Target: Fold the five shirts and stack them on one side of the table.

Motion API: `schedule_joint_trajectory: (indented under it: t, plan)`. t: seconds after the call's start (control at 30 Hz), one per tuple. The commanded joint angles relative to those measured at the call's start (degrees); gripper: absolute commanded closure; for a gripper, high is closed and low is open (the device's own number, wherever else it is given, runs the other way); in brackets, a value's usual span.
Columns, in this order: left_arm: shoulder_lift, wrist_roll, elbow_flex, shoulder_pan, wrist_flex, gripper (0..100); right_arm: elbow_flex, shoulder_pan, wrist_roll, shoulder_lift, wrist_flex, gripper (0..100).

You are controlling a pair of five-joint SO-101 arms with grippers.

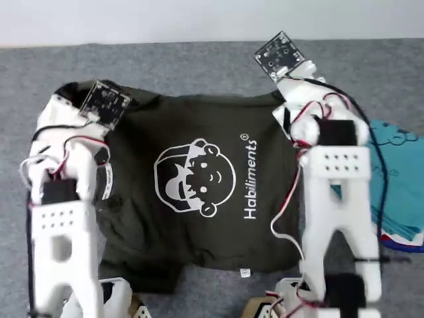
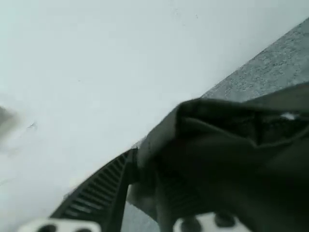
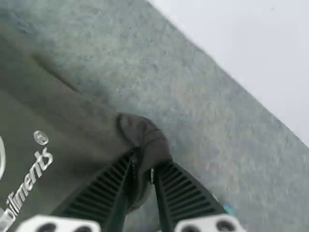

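We have the dark olive shirt [image 1: 199,218] spread print-up on the grey surface [image 1: 199,59], with an arm at each far corner. The left hand [image 2: 147,169] is pinching a thick bunch of the dark cloth, fingers closed on a rolled fold; the right hand [image 3: 142,162] is pressed together on a small nub of the same shirt's edge, near the printed lettering. We read this as laying the shirt out, far edge to be drawn away from the arms' bases.

To do it well, we want both hands to rise together and level, only enough to clear the cloth beneath, so the edge is taut between them and does not sag in the middle; then one even sweep away from the arms' bases; then we lay the edge down square at the far side, the shirt flat, before letting go. The right pinch looks thin, so a jerk could slip it; the left bunch is bulky, so it may leave a lump unless the cloth is drawn flat on release. A teal shirt [image 1: 397,165] lies just beside the olive one, partly under the right arm; we mind not to drag it along.
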Motion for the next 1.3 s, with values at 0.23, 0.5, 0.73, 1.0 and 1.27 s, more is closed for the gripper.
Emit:
schedule_joint_trajectory:
  t: [0.23, 0.5, 0.73, 1.0, 1.27]
  plan:
    - [32.79, 3.16, -32.04, 0.79, -4.84, 99, -5.27, 0.48, 0.44, 13.14, -21.85, 98.6]
    - [50.73, 3.16, -59.82, 3.34, -0.53, 99, -23.38, 1.71, 0.70, 26.15, -22.99, 98.6]
    - [58.20, 3.08, -68.53, 4.31, 2.11, 99, -31.74, 1.36, 0.70, 33.01, -22.90, 98.6]
    - [58.11, 3.08, -68.88, 3.52, 18.73, 99, -32.53, 0.66, 0.70, 31.16, -6.99, 98.5]
    - [55.91, -1.85, -69.05, 2.90, 45.54, 99, -32.62, -0.48, 2.29, 26.51, 14.29, 98.5]
